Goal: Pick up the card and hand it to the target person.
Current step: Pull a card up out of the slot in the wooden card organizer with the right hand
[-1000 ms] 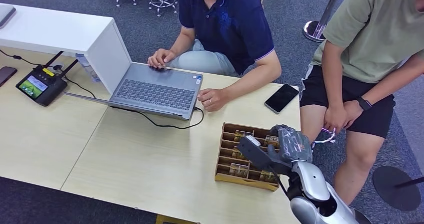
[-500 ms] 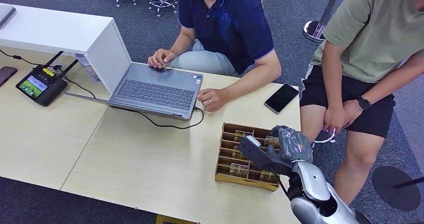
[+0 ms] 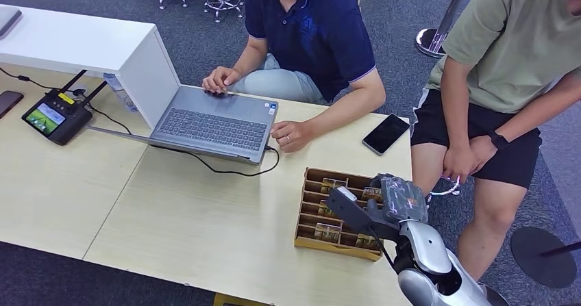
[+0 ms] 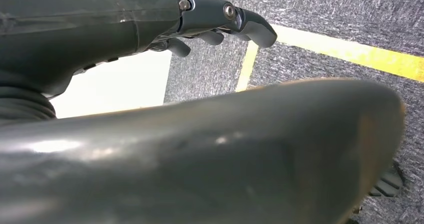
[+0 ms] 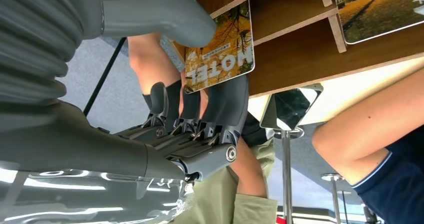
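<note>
A wooden card box (image 3: pixel 336 250) with several slots sits at the table's right front corner, with picture cards (image 3: pixel 327 232) lying in it. My right hand (image 3: pixel 394 200) hovers over the box's right side. In the right wrist view a yellow "HOTEL" card (image 5: pixel 220 53) is pinched between the thumb (image 5: pixel 165 13) and the dark fingers (image 5: pixel 225 103), just beside the box's wooden dividers (image 5: pixel 300 48). My left hand (image 4: pixel 225 18) hangs over carpet, holding nothing, its fingers loosely apart. A person in a navy shirt (image 3: pixel 315 32) sits across the table; another in an olive shirt (image 3: pixel 521 39) stands at the right.
An open laptop (image 3: pixel 212 121) with a cable lies under the seated person's hands. A black phone (image 3: pixel 386 133) rests near the table's right edge. A controller with a screen (image 3: pixel 56 116) and a white shelf (image 3: pixel 82 42) stand at the left. The table's edge is just right of the box.
My right hand has stayed in place over the box. Both people and the things on the table have stayed put.
</note>
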